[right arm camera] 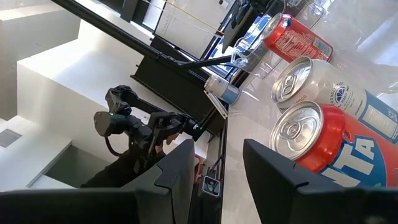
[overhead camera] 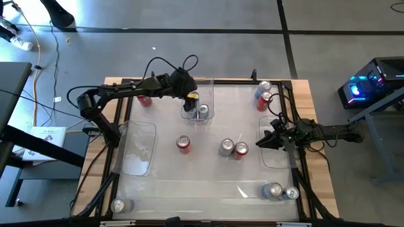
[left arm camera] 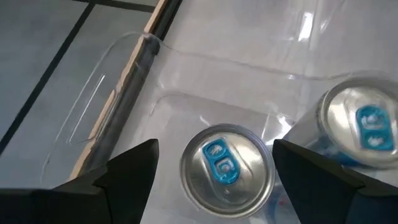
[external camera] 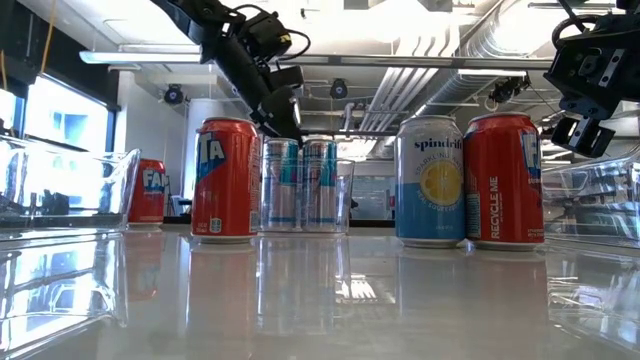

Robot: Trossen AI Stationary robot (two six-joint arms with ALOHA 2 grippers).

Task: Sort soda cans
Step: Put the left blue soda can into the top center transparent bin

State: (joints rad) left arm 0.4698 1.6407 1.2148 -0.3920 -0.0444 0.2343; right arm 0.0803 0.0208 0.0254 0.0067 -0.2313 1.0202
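I am hovering my left hand (left arm camera: 214, 171), fingers apart, over a blue-tab can (left arm camera: 227, 169) standing in the far bin (overhead camera: 208, 116) — drifting sideways, a finger could be tipping it into its neighbour (left arm camera: 364, 121).

The high view looks straight down on the whole table (overhead camera: 208, 183); the low view faces level across it, close to the cans, while each wrist camera peers past its own fingers
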